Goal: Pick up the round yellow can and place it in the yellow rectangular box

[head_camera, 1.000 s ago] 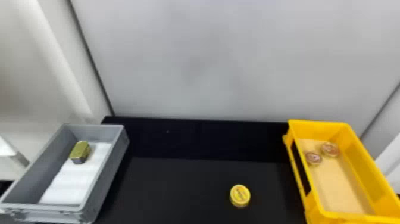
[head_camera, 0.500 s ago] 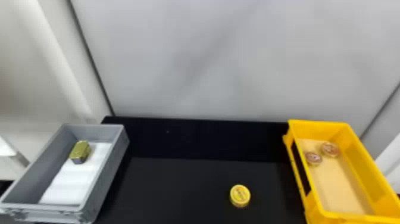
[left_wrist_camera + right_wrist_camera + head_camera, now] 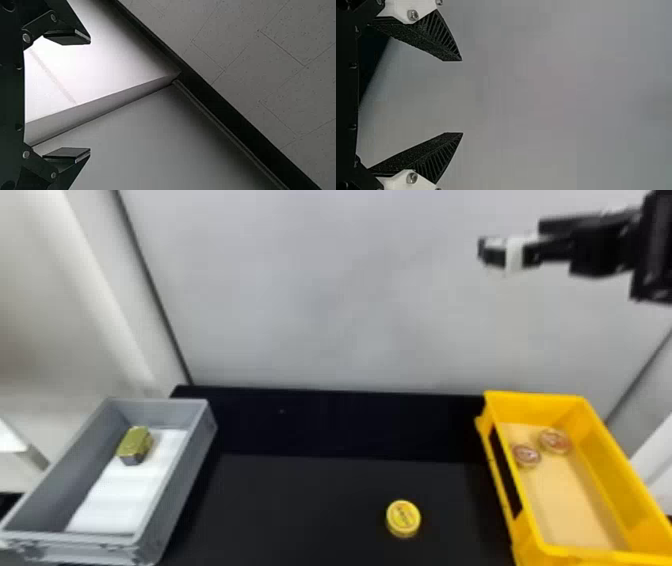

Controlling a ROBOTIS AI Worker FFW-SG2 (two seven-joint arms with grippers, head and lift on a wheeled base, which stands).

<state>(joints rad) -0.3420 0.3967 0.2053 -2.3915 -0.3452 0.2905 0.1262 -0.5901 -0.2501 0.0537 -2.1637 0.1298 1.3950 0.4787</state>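
Note:
High at the right of the head view is my right gripper, above and behind the yellow rectangular box. The round yellow can lies flat on the black table, left of that box and well below the gripper. In the right wrist view my right gripper is open, with nothing between its fingers. My left gripper stands open and empty in the left wrist view, facing pale panels, away from the can.
Two small round tins lie inside the yellow box near its back. At the left, a grey box holds a gold-coloured block on a white liner. A pale wall rises behind the black table.
My right arm has come into the head view from the right edge, high up. The can and both boxes stay where they were.

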